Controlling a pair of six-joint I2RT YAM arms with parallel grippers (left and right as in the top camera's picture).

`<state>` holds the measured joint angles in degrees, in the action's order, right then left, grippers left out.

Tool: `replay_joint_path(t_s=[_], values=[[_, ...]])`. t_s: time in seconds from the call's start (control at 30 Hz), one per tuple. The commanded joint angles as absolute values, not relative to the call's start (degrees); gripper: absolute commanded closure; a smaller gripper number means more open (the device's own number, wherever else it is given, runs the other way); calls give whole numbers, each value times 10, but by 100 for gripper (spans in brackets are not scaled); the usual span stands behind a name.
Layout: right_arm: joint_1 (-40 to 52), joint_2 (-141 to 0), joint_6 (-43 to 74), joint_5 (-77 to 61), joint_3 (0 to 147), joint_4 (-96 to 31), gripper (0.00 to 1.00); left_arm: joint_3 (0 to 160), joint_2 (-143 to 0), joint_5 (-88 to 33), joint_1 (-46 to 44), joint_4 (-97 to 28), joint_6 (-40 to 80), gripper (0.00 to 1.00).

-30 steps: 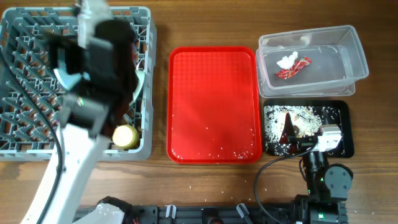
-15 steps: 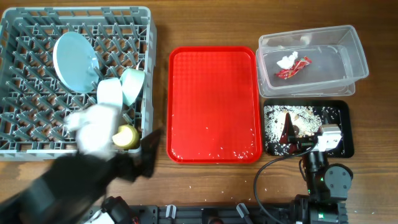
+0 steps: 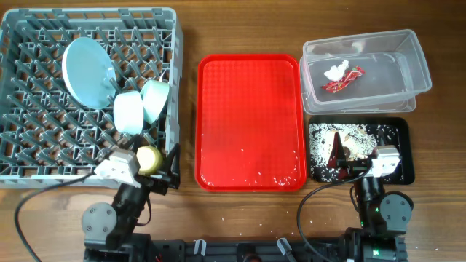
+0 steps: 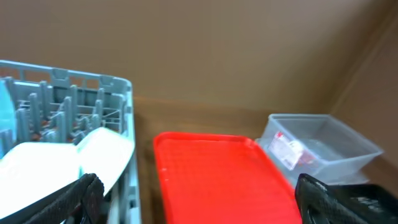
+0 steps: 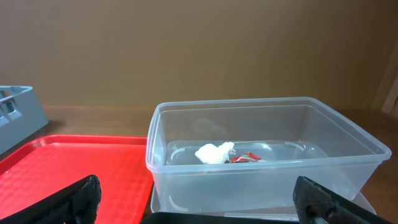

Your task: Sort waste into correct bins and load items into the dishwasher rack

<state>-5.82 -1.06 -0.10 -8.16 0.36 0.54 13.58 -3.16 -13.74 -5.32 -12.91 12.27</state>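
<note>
The dishwasher rack (image 3: 44, 156), a square grey plastic crate with a grid of upright pegs, sits far left on the wooden table (image 3: 240, 22). It holds four items. One smooth pale blue plate (image 3: 87, 65) stands tilted among the pegs, seen as an oval with its long axis running far to near. One pale blue bowl (image 3: 129, 113) and one mint-green bowl (image 3: 156, 99) lean touching each other just right of it. One small yellow cup (image 3: 149, 159) sits in the near right corner.

A textured red serving tray (image 3: 250, 109) lies in the middle, long axis far to near, with white crumbs along its near edge.

Two bins stand at the right, both long from left to right. The clear tub (image 3: 408, 69), far, holds one white tissue wad (image 3: 335, 72) and one crumpled red wrapper (image 3: 346, 82). The shallow black tray (image 3: 399, 138), near, holds rice-like crumbs and brownish scraps (image 3: 342, 142).

The left gripper (image 4: 199, 185) hangs by the rack's near right corner with its jaws spread wide and empty. The right gripper (image 5: 198, 186) faces the tub, likewise spread wide, gripping nothing
</note>
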Motion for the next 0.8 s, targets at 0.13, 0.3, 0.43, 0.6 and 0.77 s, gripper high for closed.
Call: replay_joint_path(t_s=[0.13, 0.3, 0.43, 0.6, 0.77], values=[[-60, -6, 1, -91, 3, 8, 0, 25, -2, -5, -46, -64, 88, 0], [-60, -6, 1, -91, 3, 8, 0, 3, -2, -5, -46, -41, 88, 0], [-60, -6, 1, -91, 3, 8, 0, 3, -3, -5, -46, -41, 88, 0], [-60, -6, 1, -91, 3, 8, 0, 3, -3, -5, -46, -41, 88, 0], [-60, -6, 1, -91, 3, 8, 0, 3, -3, -5, -46, -41, 88, 0]])
